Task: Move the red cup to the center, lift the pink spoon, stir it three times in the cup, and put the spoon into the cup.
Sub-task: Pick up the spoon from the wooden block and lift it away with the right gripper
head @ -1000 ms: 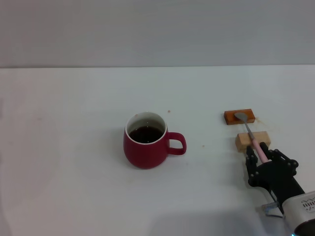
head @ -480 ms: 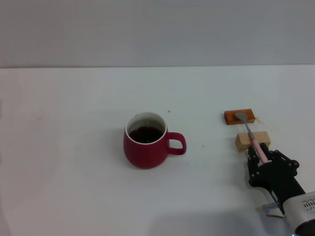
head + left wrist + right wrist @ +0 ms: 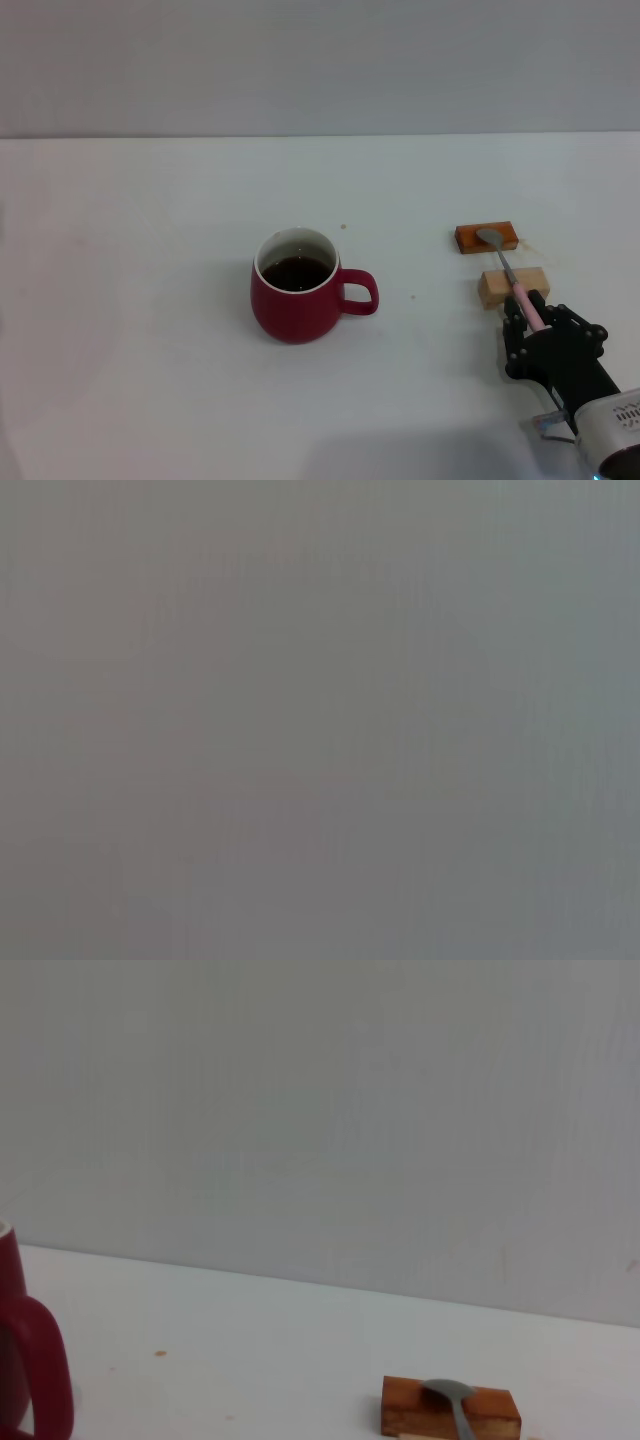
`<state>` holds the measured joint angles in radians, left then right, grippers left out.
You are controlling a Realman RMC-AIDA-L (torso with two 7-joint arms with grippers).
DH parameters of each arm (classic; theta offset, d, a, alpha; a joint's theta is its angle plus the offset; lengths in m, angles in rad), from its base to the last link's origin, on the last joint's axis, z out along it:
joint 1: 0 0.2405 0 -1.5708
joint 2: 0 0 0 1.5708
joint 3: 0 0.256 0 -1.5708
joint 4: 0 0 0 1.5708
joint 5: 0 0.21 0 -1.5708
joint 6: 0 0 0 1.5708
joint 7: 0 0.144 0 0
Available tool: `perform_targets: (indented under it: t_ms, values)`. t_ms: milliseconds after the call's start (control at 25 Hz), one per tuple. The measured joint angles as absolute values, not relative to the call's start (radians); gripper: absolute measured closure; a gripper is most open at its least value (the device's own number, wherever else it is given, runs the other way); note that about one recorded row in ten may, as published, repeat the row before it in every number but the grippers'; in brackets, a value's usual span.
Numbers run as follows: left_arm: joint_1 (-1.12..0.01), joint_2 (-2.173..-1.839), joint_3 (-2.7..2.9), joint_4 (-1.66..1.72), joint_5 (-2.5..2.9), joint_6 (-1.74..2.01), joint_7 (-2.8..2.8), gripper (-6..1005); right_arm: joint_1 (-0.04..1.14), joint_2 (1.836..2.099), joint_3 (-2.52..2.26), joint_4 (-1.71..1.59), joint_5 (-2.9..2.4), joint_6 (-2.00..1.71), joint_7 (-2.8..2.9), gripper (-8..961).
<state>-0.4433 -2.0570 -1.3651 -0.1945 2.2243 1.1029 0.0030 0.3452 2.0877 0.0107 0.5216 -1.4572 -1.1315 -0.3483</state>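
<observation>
The red cup (image 3: 295, 298) stands upright mid-table with dark liquid inside and its handle toward the right; its edge also shows in the right wrist view (image 3: 25, 1360). The pink spoon (image 3: 522, 296) lies across two blocks at the right, its grey bowl (image 3: 452, 1400) on the far block. My right gripper (image 3: 528, 312) is low at the near right, its black fingers (image 3: 512, 318) closed around the pink handle's near end. The spoon still rests on the blocks. My left gripper is out of view; the left wrist view shows only plain grey.
An orange-brown block (image 3: 468, 240) carries the spoon's bowl and also shows in the right wrist view (image 3: 400, 1412). A light wooden block (image 3: 491, 290) carries the neck. White tabletop (image 3: 150, 250) stretches left of the cup, with a wall behind.
</observation>
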Motion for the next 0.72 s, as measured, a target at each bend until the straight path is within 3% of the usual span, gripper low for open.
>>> perform_targets:
  t_ms: [720]
  values:
    - [-0.441, -2.057, -1.365, -0.195, 2.224, 1.103, 0.003, 197, 0.340, 2.088, 0.011, 0.516, -1.455, -1.128, -0.346, 773]
